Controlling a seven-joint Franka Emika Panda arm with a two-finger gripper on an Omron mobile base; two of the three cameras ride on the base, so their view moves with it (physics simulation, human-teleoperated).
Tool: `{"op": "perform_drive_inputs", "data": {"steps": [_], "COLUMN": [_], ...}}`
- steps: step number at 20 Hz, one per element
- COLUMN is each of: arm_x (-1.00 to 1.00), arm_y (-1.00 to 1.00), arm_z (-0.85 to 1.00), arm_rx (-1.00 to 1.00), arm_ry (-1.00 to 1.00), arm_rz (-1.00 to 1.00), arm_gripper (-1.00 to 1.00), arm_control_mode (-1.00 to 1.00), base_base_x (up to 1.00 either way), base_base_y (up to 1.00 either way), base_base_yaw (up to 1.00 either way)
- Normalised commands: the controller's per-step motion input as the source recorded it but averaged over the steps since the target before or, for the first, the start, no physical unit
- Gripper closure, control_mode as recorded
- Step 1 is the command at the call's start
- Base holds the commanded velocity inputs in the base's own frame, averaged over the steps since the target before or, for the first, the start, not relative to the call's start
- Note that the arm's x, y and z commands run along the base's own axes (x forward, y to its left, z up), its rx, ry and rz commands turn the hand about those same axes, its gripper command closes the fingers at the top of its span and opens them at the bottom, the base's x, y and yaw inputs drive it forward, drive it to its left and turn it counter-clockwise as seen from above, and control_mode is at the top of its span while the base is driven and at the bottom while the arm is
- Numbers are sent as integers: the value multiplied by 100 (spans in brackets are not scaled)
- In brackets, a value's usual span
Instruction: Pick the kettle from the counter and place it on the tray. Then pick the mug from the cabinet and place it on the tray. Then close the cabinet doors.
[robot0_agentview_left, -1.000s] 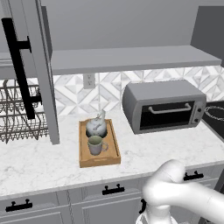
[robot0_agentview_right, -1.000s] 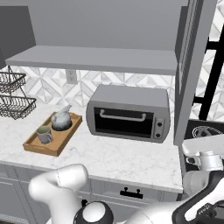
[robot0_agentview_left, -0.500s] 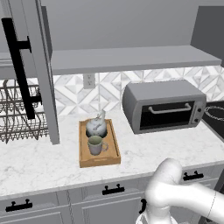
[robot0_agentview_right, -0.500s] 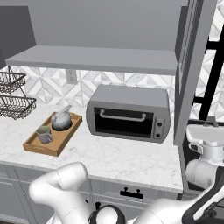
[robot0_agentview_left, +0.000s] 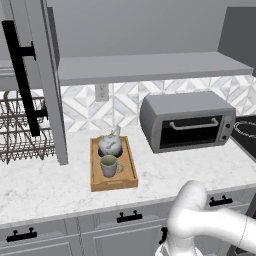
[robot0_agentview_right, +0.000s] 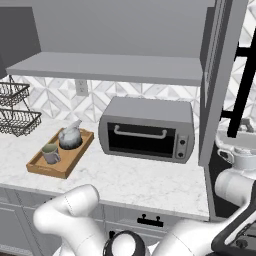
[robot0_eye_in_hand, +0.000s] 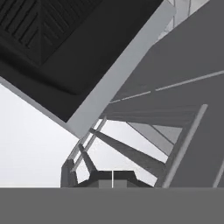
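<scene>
gripper (robot0_eye_in_hand: 112, 178) jaws are pressed together, nothing held, beside the right cabinet door (robot0_agentview_right: 216, 85). over the last second the arm was swung toward that door. kettle (robot0_agentview_left: 110, 144) and mug (robot0_agentview_left: 109, 165) sit on the tray (robot0_agentview_left: 96, 182), left of the toaster oven (robot0_agentview_left: 186, 120); doors are left to be shut.

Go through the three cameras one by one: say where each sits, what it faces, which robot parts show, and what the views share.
Left base view: behind the arm, to its left, looking down at the counter, tray, kettle and mug; white arm at lower right.
Right base view: behind, to its right, facing the same counter and toaster oven; arm at lower left and right edge.
Hand view: on the hand, tilted steeply toward grey panels and a dark slatted surface; the shut tool at its bottom.
Both base views share tray, kettle, mug, oven.
</scene>
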Motion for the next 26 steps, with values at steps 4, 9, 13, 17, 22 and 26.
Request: {"op": "perform_drive_inputs", "data": {"steps": [4, 9, 13, 17, 22, 26], "arm_x": [-65, -69, -63, -54, -1, 64], "arm_y": [66, 99, 100, 100, 100, 91], "arm_z": [43, 54, 47, 49, 23, 20], "arm_rx": [-16, -19, -21, -17, -12, 0], "arm_ry": [-8, -9, -12, -15, 15, 42], "arm_rz": [-1, 0, 0, 0, -2, -11], "arm_gripper": [100, 100, 100, 100, 100, 100], "arm_control_mode": [-100, -100, -100, -100, -100, -100], "base_base_x": [0, 0, 0, 0, 0, 0], "base_base_y": [0, 0, 0, 0, 0, 0], "base_base_yaw": [0, 0, 0, 0, 0, 0]}}
